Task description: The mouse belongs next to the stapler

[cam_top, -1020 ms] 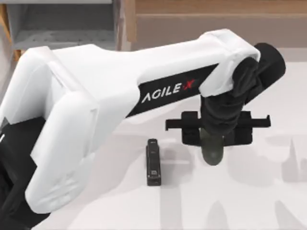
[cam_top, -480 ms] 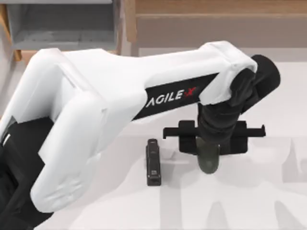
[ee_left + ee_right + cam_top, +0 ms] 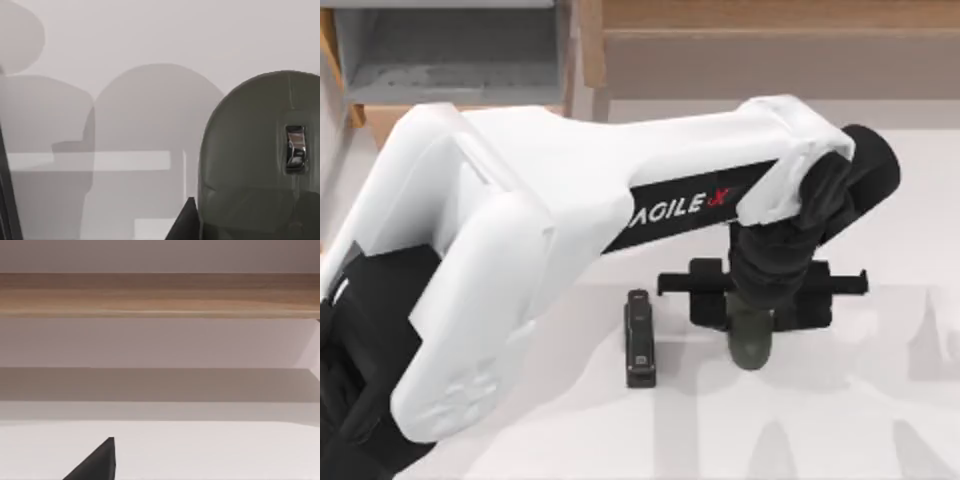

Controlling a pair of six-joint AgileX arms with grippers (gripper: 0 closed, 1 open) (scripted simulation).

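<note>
A pale table (image 3: 880,420) was observed, bearing one stapler (image 3: 639,337). One mouse (image 3: 751,338) was held to the stapler's right, clamped by the left gripper (image 3: 752,322); two fingers were closed on it.

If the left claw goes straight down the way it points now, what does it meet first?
Probably the bare table: the left claw points down with the mouse in it, so the mouse would touch first. The stapler lies aside.

On the table (image 3: 880,420), the stapler (image 3: 639,337) lies left of the mouse (image 3: 751,338), near but apart, with the left gripper (image 3: 760,300) directly over the mouse.
</note>
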